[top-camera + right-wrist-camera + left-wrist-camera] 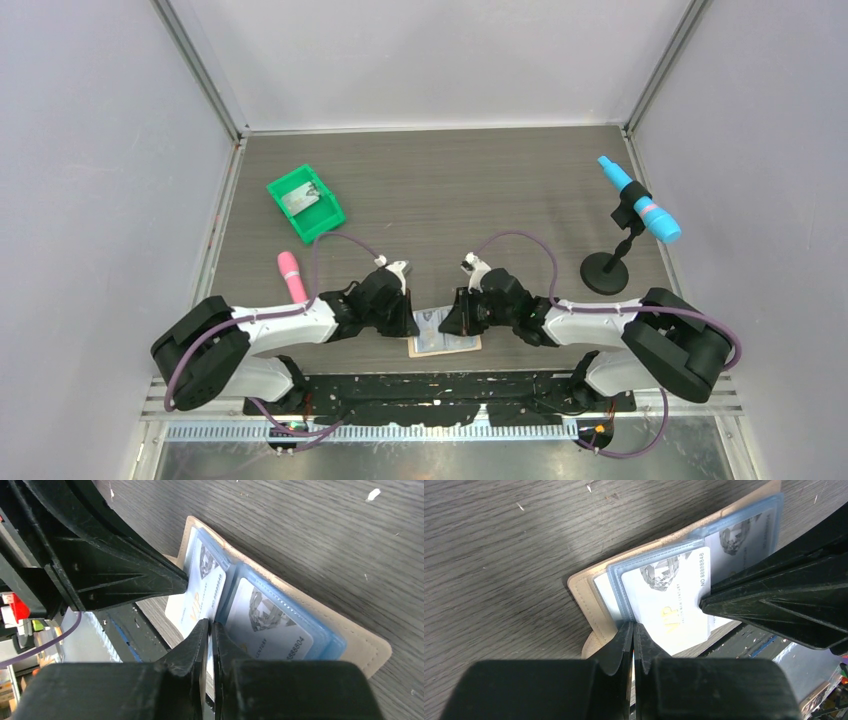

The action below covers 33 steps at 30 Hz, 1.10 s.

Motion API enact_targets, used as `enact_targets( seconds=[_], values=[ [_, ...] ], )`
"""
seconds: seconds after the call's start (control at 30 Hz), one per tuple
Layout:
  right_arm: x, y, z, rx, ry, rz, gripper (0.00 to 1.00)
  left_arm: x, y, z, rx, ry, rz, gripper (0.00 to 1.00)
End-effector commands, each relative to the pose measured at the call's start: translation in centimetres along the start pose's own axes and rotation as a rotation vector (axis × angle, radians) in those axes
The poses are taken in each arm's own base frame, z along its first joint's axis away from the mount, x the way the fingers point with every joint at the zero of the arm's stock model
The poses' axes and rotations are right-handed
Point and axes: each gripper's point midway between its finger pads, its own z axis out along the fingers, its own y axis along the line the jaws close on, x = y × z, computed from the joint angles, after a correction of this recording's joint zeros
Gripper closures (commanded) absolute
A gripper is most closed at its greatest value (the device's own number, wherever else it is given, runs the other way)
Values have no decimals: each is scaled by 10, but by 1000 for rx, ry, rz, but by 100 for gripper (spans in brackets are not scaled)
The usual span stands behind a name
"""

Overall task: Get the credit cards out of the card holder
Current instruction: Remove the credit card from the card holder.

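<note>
Lying spread open at the near edge of the table (480, 180), the card holder (447, 344) sits right between the two wrists, tan cover down, blue sleeves up. From overhead that's about all you get, because the black gripper bodies hide most of it. Over to the left wrist camera for the detail: a credit card (669, 605) with gold VIP lettering and a printed number pokes partway out of the nearer blue sleeve, and a second card (736, 542) sits tucked in the far sleeve. The left gripper (633, 630) has its fingers pressed together on the card holder at the sleeve's edge, only a pale sliver between them. The right gripper (209, 627), seen from its own camera, is pinched the same way on the number-side edge of the credit card, right beside the fold. The left wrist view shows its tip touching that same edge. Neither wrist camera shows the rest of the table, so back overhead: a green bin (330, 215) with something grey inside stands far left. A pink cylinder (292, 275) lies near the left arm, and a blue tool (640, 205) rests tilted on a black stand (604, 272) at far right, all well apart from the card holder.
</note>
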Motion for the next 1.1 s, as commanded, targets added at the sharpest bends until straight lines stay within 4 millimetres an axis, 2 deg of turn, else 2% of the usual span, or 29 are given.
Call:
enact_targets(
  seconds=[0.0,0.07,0.1,0.13,0.2,0.47,0.57,0.6,0.63,0.7,0.9,0.97,1.0,1.07],
  values=[
    [-7,22,-5,-108,-17,-7,86,8,18,4,-80,22,8,96],
    [-6,22,-4,-115,-16,1,80,9,19,4,-83,25,9,96],
    [-7,23,-4,-118,-18,10,80,9,20,4,-85,26,9,96],
    [-6,23,-4,-128,-19,19,87,10,20,5,-86,28,8,96],
    [-8,25,-4,-153,-27,32,94,10,21,5,-88,30,7,96],
    [-9,19,-10,-182,-47,82,95,7,22,3,-104,22,12,96],
    [-10,17,-13,-172,-44,73,77,7,22,4,-106,24,13,96],
    [-10,17,-13,-172,-44,72,78,7,22,4,-104,26,13,96],
    [-10,17,-13,-174,-43,70,90,6,20,4,-100,24,13,96],
    [-10,18,-13,-176,-44,76,94,6,19,4,-95,23,13,96],
    [-11,13,-11,-152,-53,98,95,5,18,3,-104,32,14,96],
    [-12,8,-11,-115,-54,103,88,6,18,3,-103,37,14,96],
    [-13,5,-12,-95,-56,107,80,6,17,3,-101,42,12,96],
    [-14,2,-12,-73,-63,113,73,7,17,4,-98,47,8,96]
  ],
)
